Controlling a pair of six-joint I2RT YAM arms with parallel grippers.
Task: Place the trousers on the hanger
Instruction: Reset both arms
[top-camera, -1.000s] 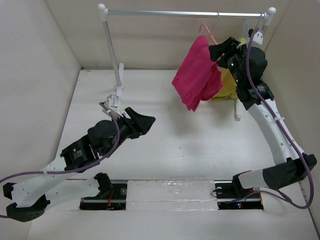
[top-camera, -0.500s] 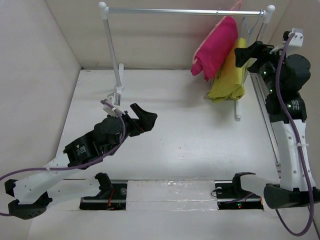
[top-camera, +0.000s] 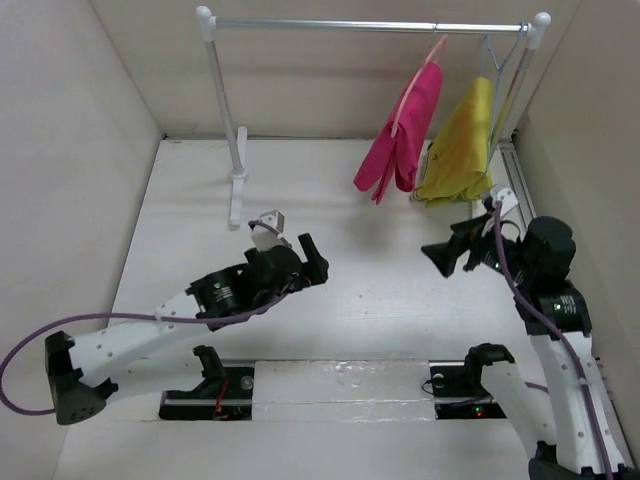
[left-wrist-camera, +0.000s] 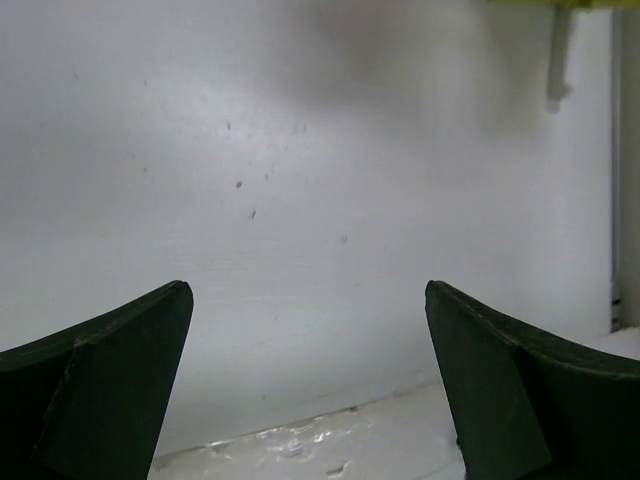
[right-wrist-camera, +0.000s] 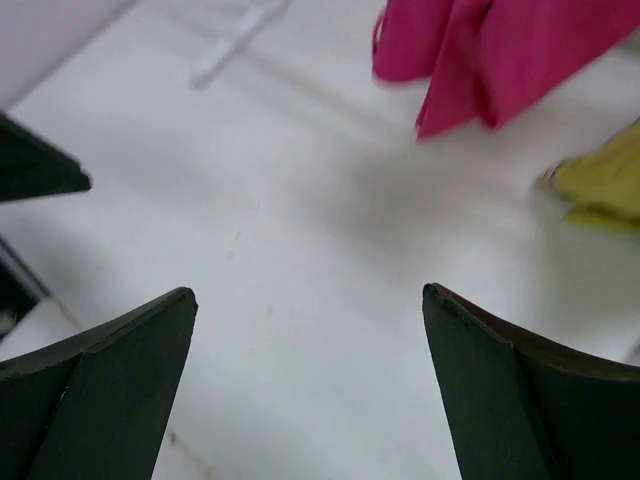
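Right fingers (top-camera: 440, 256) back off, spread and empty like left fingers (top-camera: 317, 257), trousers (top-camera: 400, 140) on hanger (top-camera: 418, 82) well ahead; withdraw straight.

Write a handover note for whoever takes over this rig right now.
Left gripper: open, empty, over the white table.
Right gripper: open, empty, in front of the clothes, touching nothing.
Bright magenta-pink cloth trousers are draped on the thin salmon-pink triangular hanger, which hangs from the silver rail beside a mustard-yellow garment.
Done: trousers hung.
Left: seemingly only parking the arms.
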